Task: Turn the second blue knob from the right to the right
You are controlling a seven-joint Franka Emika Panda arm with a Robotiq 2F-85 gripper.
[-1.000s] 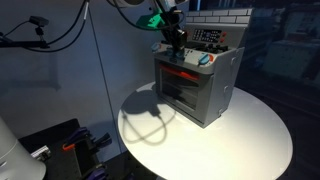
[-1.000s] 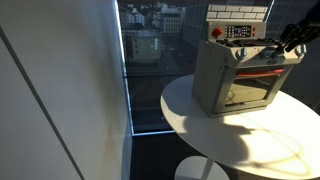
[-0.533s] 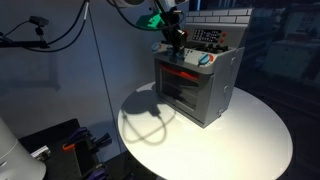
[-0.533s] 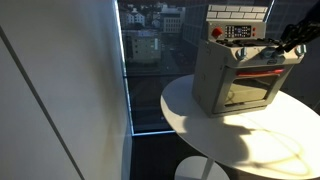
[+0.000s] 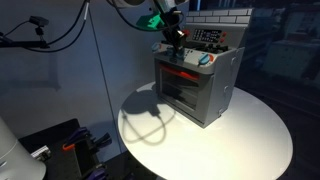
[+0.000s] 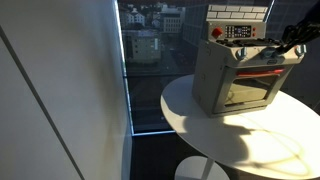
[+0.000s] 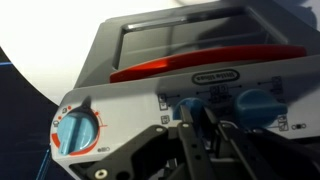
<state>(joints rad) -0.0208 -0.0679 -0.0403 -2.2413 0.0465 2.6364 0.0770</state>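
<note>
A grey toy oven [image 5: 197, 88] with a red door handle [image 7: 200, 68] stands on the round white table [image 5: 250, 135]; it shows in both exterior views [image 6: 240, 85]. My gripper [image 5: 176, 42] is down on the oven's control panel, also seen at the right edge of an exterior view [image 6: 284, 42]. In the wrist view the gripper [image 7: 200, 120] is shut on a blue knob [image 7: 190, 103], the middle of the three blue knobs showing. Another blue knob [image 7: 258, 105] sits free to its right. The fingers hide the lower part of the held knob.
A red and blue dial [image 7: 77, 130] is at the panel's left end. A toy stove backsplash [image 6: 238, 22] rises behind the panel. A window wall [image 6: 150, 60] runs beside the table [image 6: 230, 135]. Cables hang in the air and equipment [image 5: 60, 145] lies beside the table.
</note>
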